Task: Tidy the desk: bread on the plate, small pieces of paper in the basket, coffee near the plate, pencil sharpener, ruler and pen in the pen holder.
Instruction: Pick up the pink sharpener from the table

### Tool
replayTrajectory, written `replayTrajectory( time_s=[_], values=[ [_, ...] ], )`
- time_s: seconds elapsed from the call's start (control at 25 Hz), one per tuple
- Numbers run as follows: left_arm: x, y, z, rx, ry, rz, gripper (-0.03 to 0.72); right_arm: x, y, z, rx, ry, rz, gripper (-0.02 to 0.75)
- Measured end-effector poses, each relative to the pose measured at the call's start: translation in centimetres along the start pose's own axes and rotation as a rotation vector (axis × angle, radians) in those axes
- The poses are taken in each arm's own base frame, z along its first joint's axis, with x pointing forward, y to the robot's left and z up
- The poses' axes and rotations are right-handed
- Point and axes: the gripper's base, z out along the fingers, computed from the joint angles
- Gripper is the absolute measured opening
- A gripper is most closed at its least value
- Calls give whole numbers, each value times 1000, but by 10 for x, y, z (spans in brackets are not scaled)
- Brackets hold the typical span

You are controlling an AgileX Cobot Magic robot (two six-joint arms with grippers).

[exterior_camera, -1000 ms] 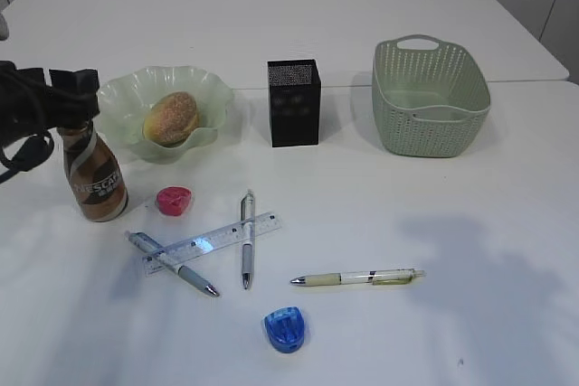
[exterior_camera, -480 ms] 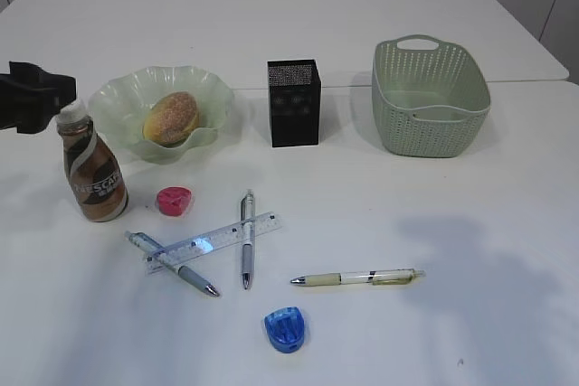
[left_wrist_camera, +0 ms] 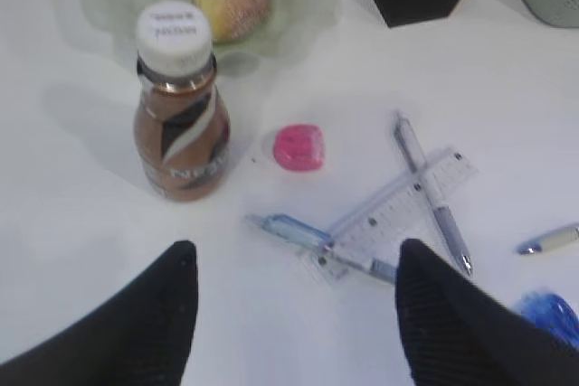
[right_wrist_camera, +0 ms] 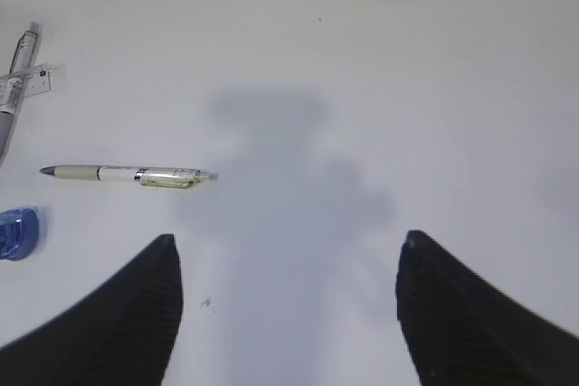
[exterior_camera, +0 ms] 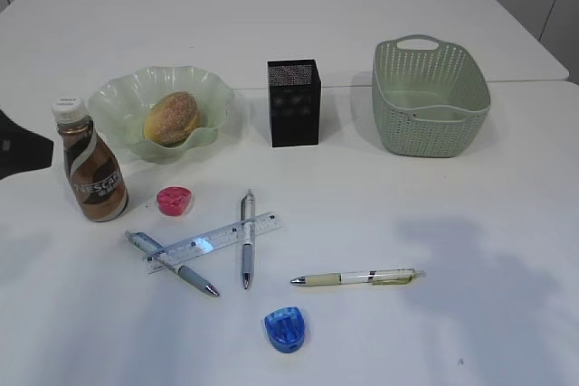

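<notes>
Left gripper (left_wrist_camera: 294, 291): spread, empty, beside the coffee (exterior_camera: 92, 174) near the surface's (exterior_camera: 470, 250) left edge. Right gripper (right_wrist_camera: 285, 291): spread, empty, over bare surface at right. One bread (exterior_camera: 171, 117) in one plate (exterior_camera: 118, 97). One pen holder (exterior_camera: 293, 102); one basket (exterior_camera: 429, 101), back right. Three pens: two (exterior_camera: 172, 263) (exterior_camera: 246, 239) crossing one ruler (exterior_camera: 211, 242), one (exterior_camera: 357, 277) apart. Two sharpeners: pink (exterior_camera: 174, 200), blue (exterior_camera: 285, 328) near the front edge.
</notes>
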Motion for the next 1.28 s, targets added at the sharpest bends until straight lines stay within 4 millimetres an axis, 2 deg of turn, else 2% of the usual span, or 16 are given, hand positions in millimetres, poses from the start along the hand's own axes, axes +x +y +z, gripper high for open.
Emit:
replayTrajectory(
  time_s=[0.2, 0.4, 1.28],
  values=[
    [14, -6, -17, 45, 133, -28, 470, 0, 0, 0, -1, 4, -5, 569],
    [20, -8, -28, 65, 182, -29, 452, 1, 0, 0, -1, 6, -7, 569],
    [19, -18, -30, 163, 178, -112, 448, 1, 0, 0, -5, 13, -7, 568]
  ],
)
